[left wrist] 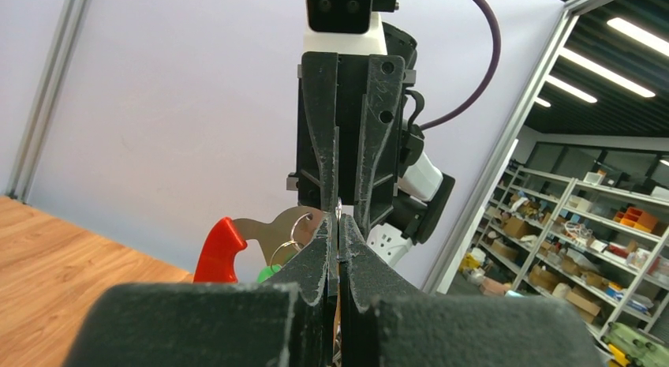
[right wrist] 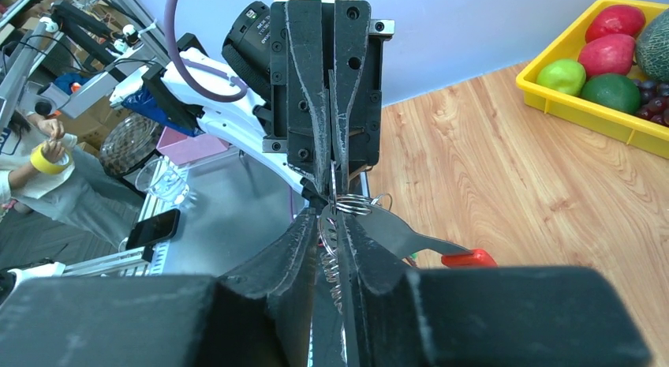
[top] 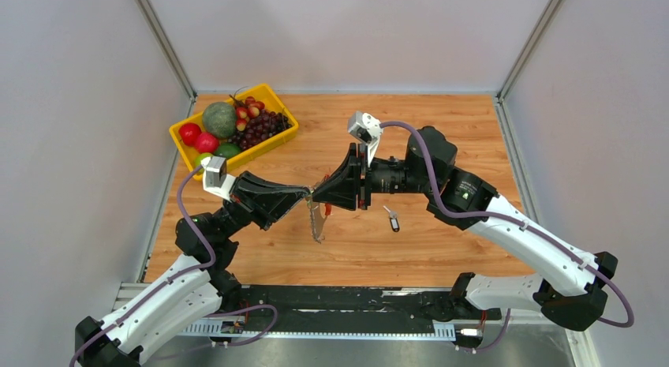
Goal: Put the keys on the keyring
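Note:
The keyring (top: 318,213) hangs above the table's middle, held between my two grippers, which meet tip to tip. My left gripper (top: 306,192) is shut on its ring; in the left wrist view (left wrist: 338,225) the red tag (left wrist: 221,249), the grey metal piece (left wrist: 264,229) and the green bit (left wrist: 268,272) stick out to the left. My right gripper (top: 318,195) is slightly open around the ring from the other side (right wrist: 335,221), with a coiled chain between its jaws. The key (top: 392,219), silver with a dark head, lies on the table right of the grippers, held by neither.
A yellow basket (top: 183,154) of fruit stands at the back left, also in the right wrist view (right wrist: 584,106). Grey walls close the table on three sides. Bare wood lies around the key.

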`<state>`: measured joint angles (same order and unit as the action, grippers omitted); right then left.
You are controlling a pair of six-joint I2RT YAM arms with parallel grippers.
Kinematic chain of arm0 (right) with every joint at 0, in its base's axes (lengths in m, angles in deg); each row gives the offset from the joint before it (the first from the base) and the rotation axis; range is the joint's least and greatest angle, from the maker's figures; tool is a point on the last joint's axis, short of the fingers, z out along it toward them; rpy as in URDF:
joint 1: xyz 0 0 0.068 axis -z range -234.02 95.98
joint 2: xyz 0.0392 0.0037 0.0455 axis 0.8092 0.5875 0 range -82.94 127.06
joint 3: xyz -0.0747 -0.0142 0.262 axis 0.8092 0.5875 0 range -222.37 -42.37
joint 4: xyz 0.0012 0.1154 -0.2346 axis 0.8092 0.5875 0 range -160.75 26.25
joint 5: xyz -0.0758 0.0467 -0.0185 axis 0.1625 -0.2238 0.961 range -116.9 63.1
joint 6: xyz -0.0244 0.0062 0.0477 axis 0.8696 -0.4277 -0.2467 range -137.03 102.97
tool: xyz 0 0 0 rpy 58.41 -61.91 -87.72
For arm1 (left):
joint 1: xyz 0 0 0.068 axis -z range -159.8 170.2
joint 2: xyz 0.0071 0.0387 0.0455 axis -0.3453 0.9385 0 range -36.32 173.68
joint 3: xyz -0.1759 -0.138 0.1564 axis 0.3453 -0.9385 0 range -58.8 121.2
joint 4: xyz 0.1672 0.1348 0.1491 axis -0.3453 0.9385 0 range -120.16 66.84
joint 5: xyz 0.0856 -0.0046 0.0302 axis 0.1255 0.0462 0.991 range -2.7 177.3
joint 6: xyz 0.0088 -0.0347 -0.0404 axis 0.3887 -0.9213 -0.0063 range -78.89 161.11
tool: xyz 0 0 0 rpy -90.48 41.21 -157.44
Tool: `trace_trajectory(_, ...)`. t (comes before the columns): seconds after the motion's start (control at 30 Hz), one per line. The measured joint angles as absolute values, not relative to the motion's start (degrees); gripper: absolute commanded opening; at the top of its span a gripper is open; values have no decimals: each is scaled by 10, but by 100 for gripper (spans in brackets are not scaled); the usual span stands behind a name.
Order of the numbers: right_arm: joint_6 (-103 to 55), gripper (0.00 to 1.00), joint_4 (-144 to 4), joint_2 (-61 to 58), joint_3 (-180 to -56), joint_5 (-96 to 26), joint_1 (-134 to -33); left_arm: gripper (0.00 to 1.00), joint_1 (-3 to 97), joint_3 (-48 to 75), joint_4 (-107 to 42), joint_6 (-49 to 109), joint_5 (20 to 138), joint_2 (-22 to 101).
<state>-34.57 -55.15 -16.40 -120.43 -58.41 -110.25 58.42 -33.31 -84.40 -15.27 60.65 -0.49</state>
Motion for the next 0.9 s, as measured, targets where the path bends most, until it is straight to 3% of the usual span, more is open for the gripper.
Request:
trace_trajectory(0.7,-329,20,-552,-164,-1208,-558,-1117,0,584,-337,-852,-161,607,-8)
trace_trajectory(0.9,-323,24,-552,-164,-1210,-550,-1121,0,584,-337,-853,-163,607,-9)
